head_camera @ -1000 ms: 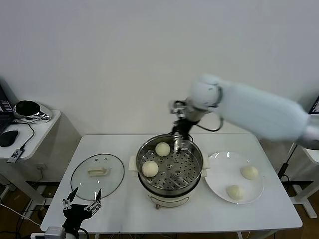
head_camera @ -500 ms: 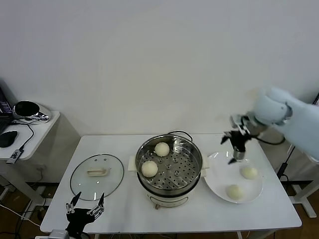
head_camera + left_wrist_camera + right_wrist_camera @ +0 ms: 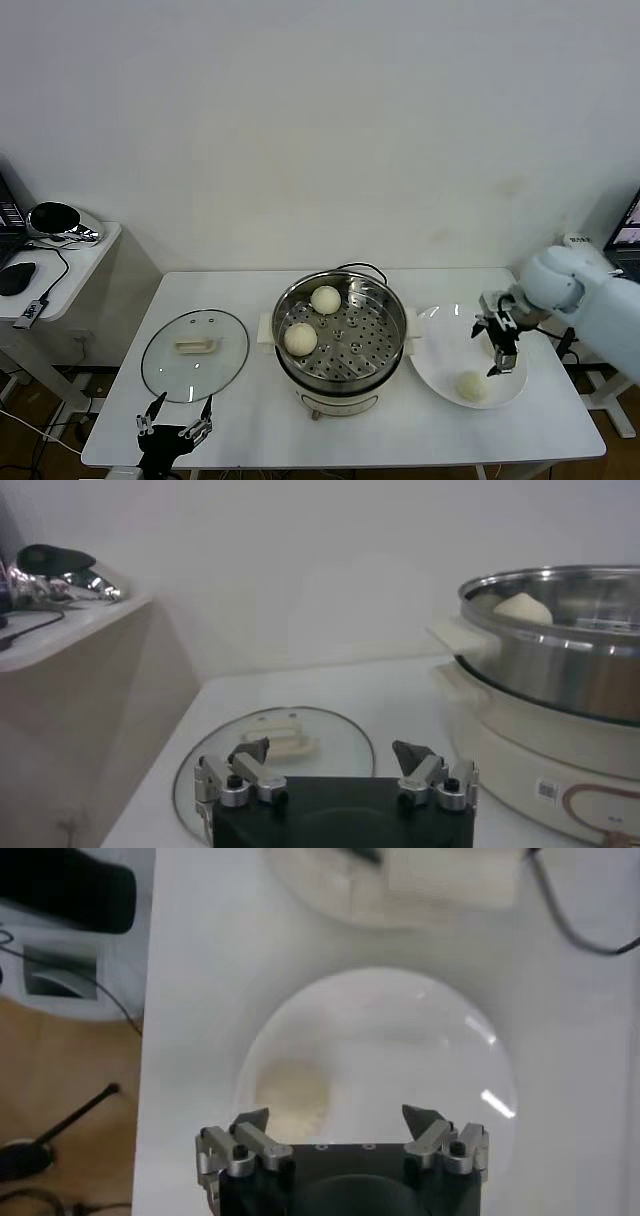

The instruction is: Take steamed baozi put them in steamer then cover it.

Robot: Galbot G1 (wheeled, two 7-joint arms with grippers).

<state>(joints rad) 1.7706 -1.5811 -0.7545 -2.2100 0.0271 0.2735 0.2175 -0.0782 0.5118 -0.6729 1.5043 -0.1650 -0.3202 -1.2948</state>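
The steamer (image 3: 385,345) stands mid-table, uncovered. Two baozi lie on its perforated tray, one at the back (image 3: 325,299) and one at the front left (image 3: 301,339). A third baozi (image 3: 471,386) lies on the white plate (image 3: 440,355) and shows in the right wrist view (image 3: 290,1098). My right gripper (image 3: 502,350) (image 3: 335,1128) is open, low over the plate's right side. It hides the spot where a fourth baozi lay. The glass cover (image 3: 195,352) (image 3: 300,748) lies flat left of the steamer. My left gripper (image 3: 178,432) (image 3: 335,765) is open and empty at the table's front edge.
The steamer's black cord (image 3: 362,268) runs behind it. A side table (image 3: 95,245) at the far left holds a metal bowl (image 3: 55,218) and a mouse (image 3: 15,277). The table's right edge (image 3: 565,385) is close to the plate.
My right arm swung from above the steamer's back rim rightward to the plate and came down over the right-hand baozi. My left gripper sank slightly at the front edge.
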